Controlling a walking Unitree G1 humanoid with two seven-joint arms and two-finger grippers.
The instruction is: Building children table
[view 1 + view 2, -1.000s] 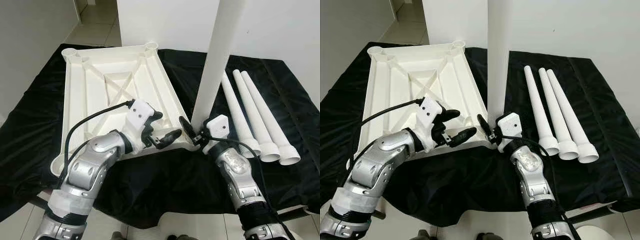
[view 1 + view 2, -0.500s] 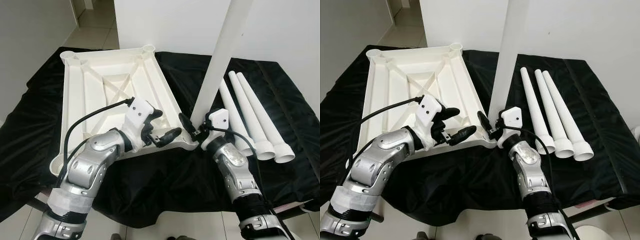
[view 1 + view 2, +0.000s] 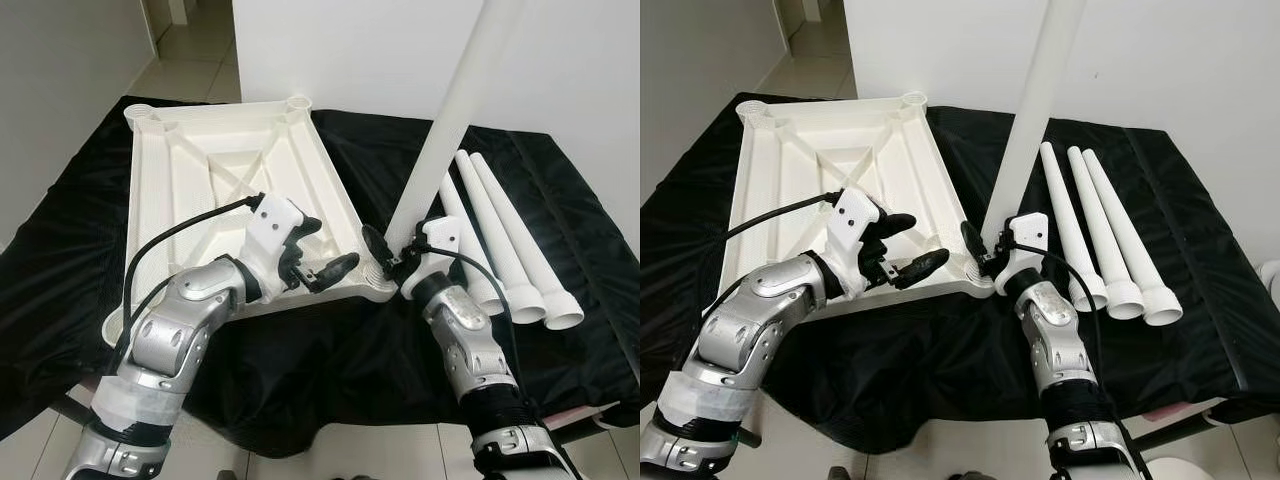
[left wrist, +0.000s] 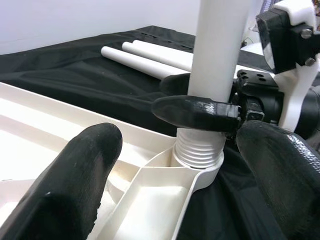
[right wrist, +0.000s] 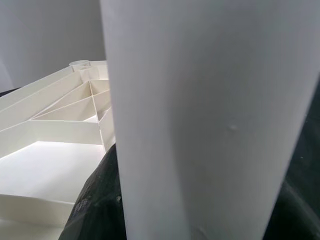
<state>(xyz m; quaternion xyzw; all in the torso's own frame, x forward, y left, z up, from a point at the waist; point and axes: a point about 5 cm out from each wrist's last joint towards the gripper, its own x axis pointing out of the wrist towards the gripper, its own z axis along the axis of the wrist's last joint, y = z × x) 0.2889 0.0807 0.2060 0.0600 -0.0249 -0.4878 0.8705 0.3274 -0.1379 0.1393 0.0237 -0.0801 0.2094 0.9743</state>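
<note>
right gripper (image 3: 385,255) clamped round upright table leg (image 3: 440,140) in near-right corner socket of upturned tabletop (image 3: 215,185), left gripper (image 3: 325,262) spread wide beside it

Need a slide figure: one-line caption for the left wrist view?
Right gripper holds a white table leg with its threaded end in the corner socket of the upside-down tabletop; open left gripper alongside.

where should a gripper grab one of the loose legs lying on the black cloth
Take a loose leg around its narrow mid shaft, coming straight down from above with the fingers across it. The three lie side by side, touching, so start with the outermost one, whose far side is free; the flared threaded end is wider and harder to span.
</note>
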